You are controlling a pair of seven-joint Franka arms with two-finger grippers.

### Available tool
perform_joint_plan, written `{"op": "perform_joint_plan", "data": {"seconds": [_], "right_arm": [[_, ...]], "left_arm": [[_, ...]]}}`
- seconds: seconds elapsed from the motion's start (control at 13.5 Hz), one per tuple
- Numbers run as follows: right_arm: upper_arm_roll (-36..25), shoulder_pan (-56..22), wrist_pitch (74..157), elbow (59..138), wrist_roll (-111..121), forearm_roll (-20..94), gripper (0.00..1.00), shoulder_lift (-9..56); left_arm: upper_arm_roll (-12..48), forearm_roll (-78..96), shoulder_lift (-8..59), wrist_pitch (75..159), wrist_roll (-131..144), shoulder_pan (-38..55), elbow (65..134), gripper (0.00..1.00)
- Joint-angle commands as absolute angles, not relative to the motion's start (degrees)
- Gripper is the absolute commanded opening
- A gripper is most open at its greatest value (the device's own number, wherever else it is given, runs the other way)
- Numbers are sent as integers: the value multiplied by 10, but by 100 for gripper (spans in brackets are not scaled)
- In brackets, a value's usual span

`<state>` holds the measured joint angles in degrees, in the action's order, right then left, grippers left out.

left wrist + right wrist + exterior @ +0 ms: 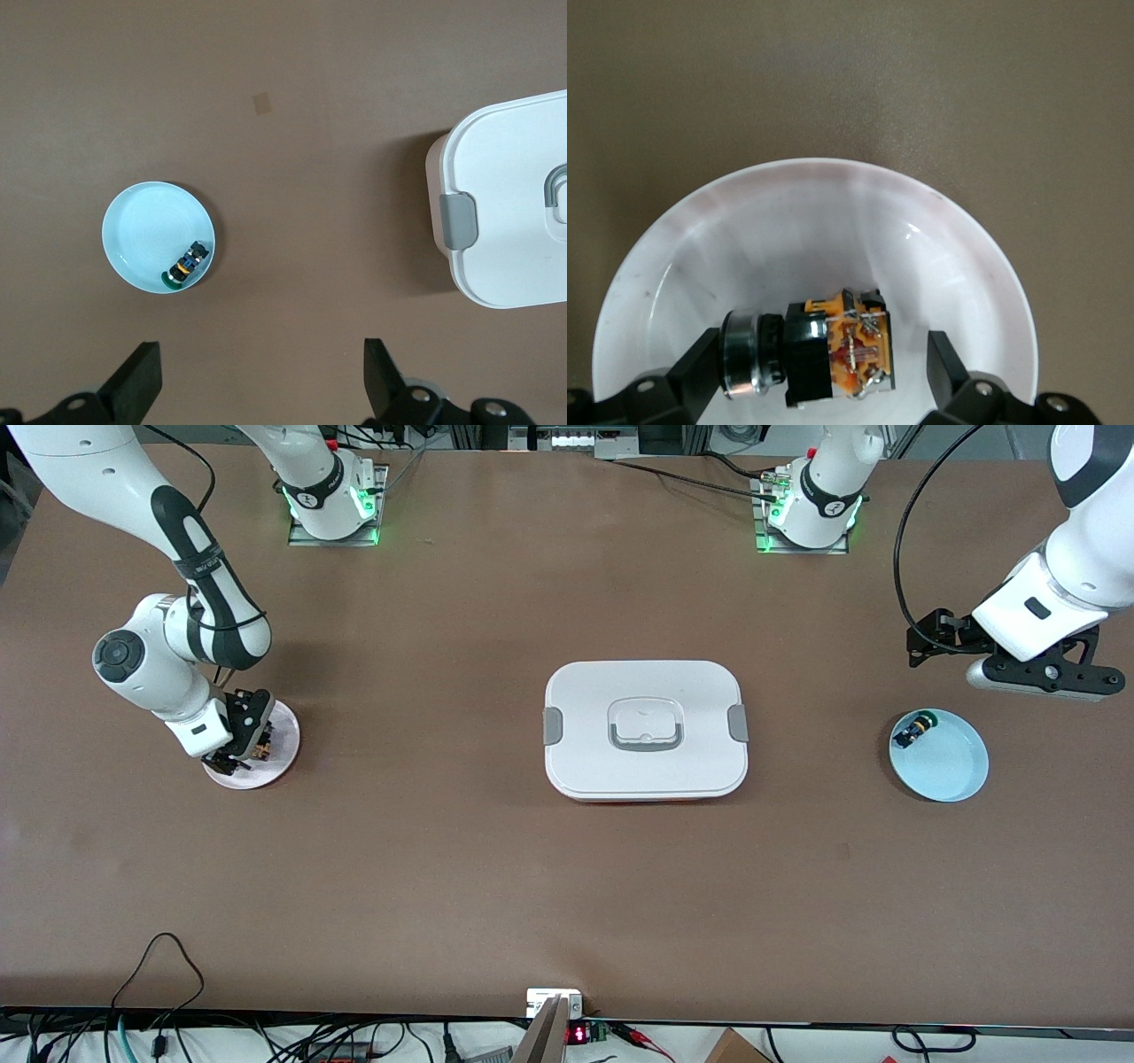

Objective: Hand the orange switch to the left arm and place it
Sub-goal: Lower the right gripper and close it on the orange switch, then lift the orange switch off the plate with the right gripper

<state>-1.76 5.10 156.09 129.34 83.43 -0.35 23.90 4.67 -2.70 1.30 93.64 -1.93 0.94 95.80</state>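
The orange switch lies on its side in a white-pink plate at the right arm's end of the table; it is a black block with an orange part and a silver cap. My right gripper is down in the plate and open, one finger on each side of the switch. My left gripper hangs open in the air over bare table beside a blue plate, holding nothing. The white box sits at the table's middle, between the two plates.
The blue plate at the left arm's end holds a small black switch with blue and yellow-green parts. The box's edge and grey clip show in the left wrist view. Bare brown table surrounds the box.
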Motion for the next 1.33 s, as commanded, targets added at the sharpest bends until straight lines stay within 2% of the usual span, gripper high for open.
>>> {"op": "perform_joint_plan", "data": {"seconds": [0.0, 0.22, 0.37, 0.67, 0.89, 1.26], "right_arm": [[-17, 54, 1576, 1303, 836, -4, 100, 241], [-17, 53, 1574, 1304, 835, -4, 100, 242], [-17, 53, 1574, 1304, 838, -4, 92, 242], [-17, 53, 1573, 1304, 844, -4, 70, 241], [-17, 53, 1573, 1303, 851, -4, 45, 237], [-16, 53, 1571, 1301, 858, -4, 24, 234]], "left_arm": [[46, -20, 22, 927, -33, 8, 940, 100], [47, -20, 22, 927, -33, 8, 940, 100], [46, -20, 22, 927, -33, 8, 940, 100], [47, -20, 22, 927, -33, 8, 940, 100], [46, -20, 22, 927, -33, 8, 940, 100], [46, -20, 22, 926, -33, 8, 940, 100]]}}
